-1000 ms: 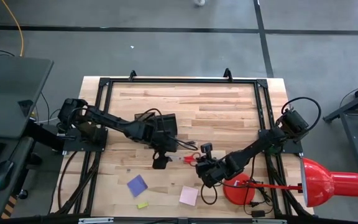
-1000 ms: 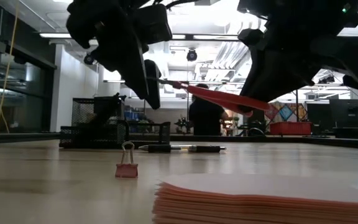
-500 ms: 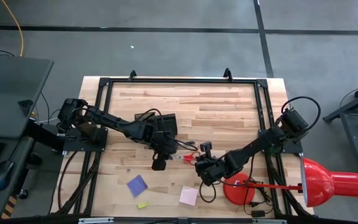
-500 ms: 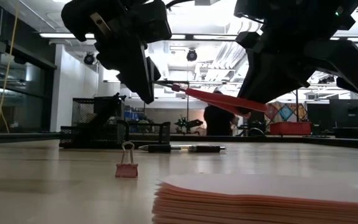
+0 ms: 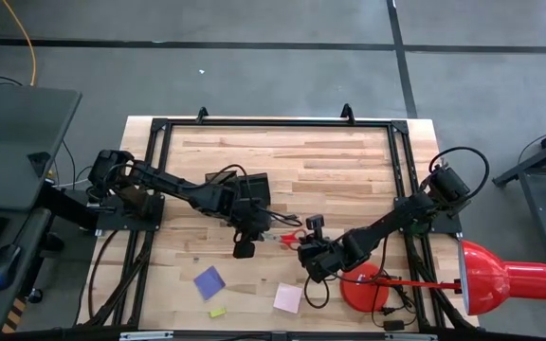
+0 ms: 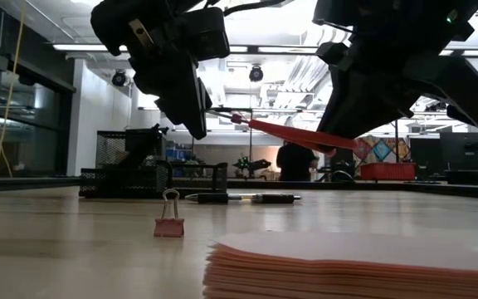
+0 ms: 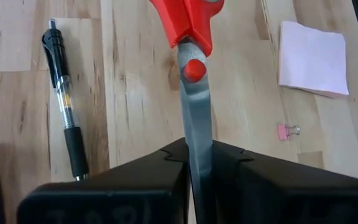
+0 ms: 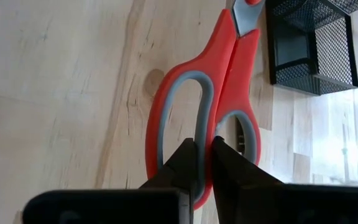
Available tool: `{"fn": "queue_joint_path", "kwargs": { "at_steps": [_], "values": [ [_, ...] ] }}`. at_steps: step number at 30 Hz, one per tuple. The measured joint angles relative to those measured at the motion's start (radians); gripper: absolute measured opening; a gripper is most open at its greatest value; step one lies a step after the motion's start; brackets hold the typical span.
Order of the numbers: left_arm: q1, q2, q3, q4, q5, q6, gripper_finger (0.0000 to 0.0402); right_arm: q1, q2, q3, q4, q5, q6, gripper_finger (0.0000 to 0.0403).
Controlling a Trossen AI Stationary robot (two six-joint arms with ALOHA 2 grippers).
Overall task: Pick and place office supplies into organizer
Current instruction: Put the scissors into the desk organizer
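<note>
The red-handled scissors hang in the air between my two grippers, above the table's middle. My left gripper is shut on the blades. My right gripper is shut on the handles. The black mesh organizer stands on the table just beyond the left gripper. A dark pen lies on the wood under the scissors. A purple pad, a pink pad and a small yellow piece lie near the front edge. My left gripper pinches the closed steel blades between its two fingers, on their flat sides. The fingers lie along the blades. The scissors are clear of the table, with the blade end a little higher than the handles. My right gripper pinches the inner bars where the two red handle loops meet. One finger stands in the large loop and the other in the small loop. The handles are lifted clear of the wood.
A red desk lamp stands at the front right, its round base right beside my right arm and its shade off the table's edge. A pink binder clip stands on the wood. A black frame runs round the table.
My left gripper has shut on the scissors' blades. The scissors have stayed in the air, still held at the handles by my right gripper.
</note>
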Motion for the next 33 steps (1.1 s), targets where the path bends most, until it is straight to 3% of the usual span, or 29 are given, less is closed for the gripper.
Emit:
{"fn": "queue_joint_path", "kwargs": {
  "at_steps": [10, 20, 29, 33],
  "values": [
    [-0.001, 0.000, 0.000, 0.005, 0.009, -0.021, 0.0019, 0.000, 0.000, 0.000, -0.006, 0.031, -0.037, 0.0017],
    [0.001, 0.000, -0.001, 0.042, 0.053, -0.041, 0.0014, -0.001, 0.000, 0.000, -0.015, 0.064, -0.175, 0.0009],
    [-0.002, 0.000, -0.001, 0.080, 0.092, -0.078, 0.0060, 0.003, 0.000, -0.001, -0.029, 0.109, -0.263, 0.0008],
    [-0.001, 0.000, -0.001, 0.131, 0.180, -0.133, 0.0089, 0.004, 0.003, -0.001, -0.032, 0.139, -0.341, 0.0005]
  ]
}}
